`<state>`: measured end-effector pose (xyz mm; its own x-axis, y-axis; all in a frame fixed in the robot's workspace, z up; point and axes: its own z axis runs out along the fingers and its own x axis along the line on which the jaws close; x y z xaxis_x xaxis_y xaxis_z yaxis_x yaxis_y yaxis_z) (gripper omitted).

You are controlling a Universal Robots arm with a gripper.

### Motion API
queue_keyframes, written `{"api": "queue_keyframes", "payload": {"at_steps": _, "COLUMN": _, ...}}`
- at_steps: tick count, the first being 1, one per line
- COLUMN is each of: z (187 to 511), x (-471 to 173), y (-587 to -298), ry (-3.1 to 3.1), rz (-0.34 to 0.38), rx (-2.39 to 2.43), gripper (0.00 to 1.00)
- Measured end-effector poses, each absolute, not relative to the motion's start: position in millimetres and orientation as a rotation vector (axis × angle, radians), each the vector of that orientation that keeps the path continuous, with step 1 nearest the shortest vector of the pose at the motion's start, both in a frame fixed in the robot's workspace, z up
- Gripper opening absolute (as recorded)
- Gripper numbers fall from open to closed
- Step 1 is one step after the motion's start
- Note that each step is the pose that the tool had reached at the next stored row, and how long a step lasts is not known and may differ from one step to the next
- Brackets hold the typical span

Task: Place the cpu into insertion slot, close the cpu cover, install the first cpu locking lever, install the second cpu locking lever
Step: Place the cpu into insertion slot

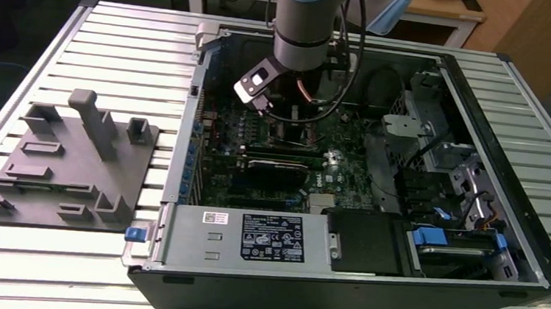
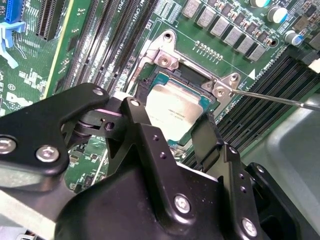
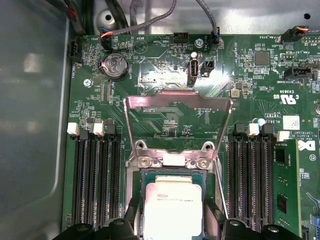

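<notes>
- Nearest to me, along the lower edge of the exterior view, sits the labelled power supply box (image 1: 271,237) in the open computer case (image 1: 530,241). A grey fixture block (image 1: 68,160) lies on the slatted table (image 1: 118,31) at the exterior view's left.
- Further back, in the upper middle of that view, the arm (image 1: 306,24) reaches down into the case over the green motherboard (image 1: 267,143).
- The gripper (image 2: 168,117) has its black jaws narrowed to the chip's width. They flank the cpu (image 2: 175,110) on two opposite edges and appear to pinch it.
- The cpu is a flat square with a pale, dull silver top and faint print. It lies level in or just over the socket (image 3: 172,175), and I cannot tell if it is fully seated.
- Beyond it the cpu cover (image 3: 175,100) stands swung open, its window showing board behind.
- A thin locking lever (image 2: 270,99) sticks out unlatched.
- I judge step one underway, with the cover and both levers left to do.
</notes>
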<state>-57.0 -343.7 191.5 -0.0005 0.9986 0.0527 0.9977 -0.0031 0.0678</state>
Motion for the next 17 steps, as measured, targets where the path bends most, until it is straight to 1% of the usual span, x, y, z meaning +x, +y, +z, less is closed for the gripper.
{"api": "queue_keyframes", "payload": {"at_steps": 17, "z": 202.7, "x": -56.2, "y": -343.7, "ry": 2.211, "rz": 0.133, "rx": 2.214, "gripper": 0.61}}
